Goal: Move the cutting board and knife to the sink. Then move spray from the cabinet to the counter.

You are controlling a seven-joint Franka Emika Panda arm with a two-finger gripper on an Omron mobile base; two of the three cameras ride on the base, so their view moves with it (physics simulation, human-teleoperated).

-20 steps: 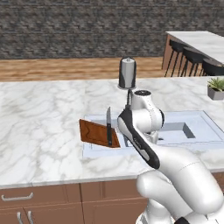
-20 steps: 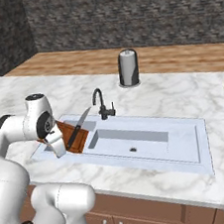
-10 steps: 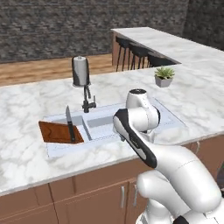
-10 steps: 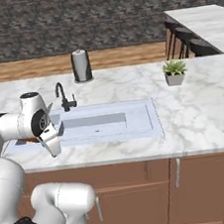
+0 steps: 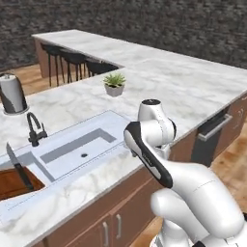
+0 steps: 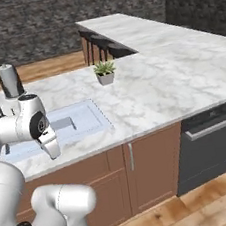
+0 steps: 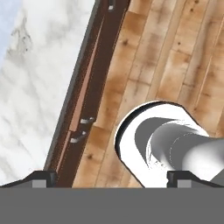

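Note:
The reddish-brown cutting board [image 5: 14, 182] lies in the left end of the sink [image 5: 82, 144], cut off by the picture's edge. The knife [image 5: 18, 169] rests on it, black handle low and silver blade pointing up and away. My gripper [image 7: 111, 178] is open and holds nothing. It looks down past the marble counter [image 7: 30, 87] edge at brown drawer fronts and the wooden floor. My arm is folded above the counter's front edge, right of the sink [image 6: 80, 120]. The spray and the cabinet are out of view.
A black faucet [image 5: 34, 130] and a grey canister [image 5: 12, 94] stand behind the sink. A potted plant [image 6: 104, 71] sits on the counter beyond it. Bar stools [image 5: 72, 60] line the far counter. A dark dishwasher front [image 6: 209, 142] is at the right, below the counter.
The base has driven and turned, so the whole scene has slid left in both base views. The board and knife stay in the sink. The gripper has stayed open.

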